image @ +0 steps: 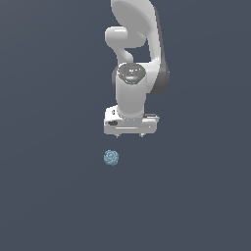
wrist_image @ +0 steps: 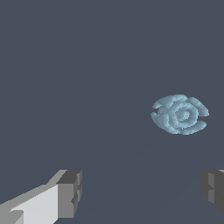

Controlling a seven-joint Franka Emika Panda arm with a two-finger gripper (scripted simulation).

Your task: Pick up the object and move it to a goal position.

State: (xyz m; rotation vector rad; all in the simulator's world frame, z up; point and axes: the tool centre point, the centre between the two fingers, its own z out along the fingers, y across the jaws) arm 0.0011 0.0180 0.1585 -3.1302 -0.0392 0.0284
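— What's your hand doing?

— My gripper [image: 130, 133] is spread wide, holding nothing; the fingertips [wrist_image: 70, 192] stand well apart.

— And the object?

— The pale blue rosette lump [wrist_image: 180, 114] lies beyond the gripper, untouched. It looks light and bumpy, so I'd pinch it across the middle, centred.

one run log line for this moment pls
phase: approach | gripper: jaws open, empty | object: on the surface, not between jaws | lift: not yet done

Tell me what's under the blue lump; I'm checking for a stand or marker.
Only the plain dark floor shows around the blue lump. No stand or marker is visible; the patch directly beneath it is covered by the lump itself.
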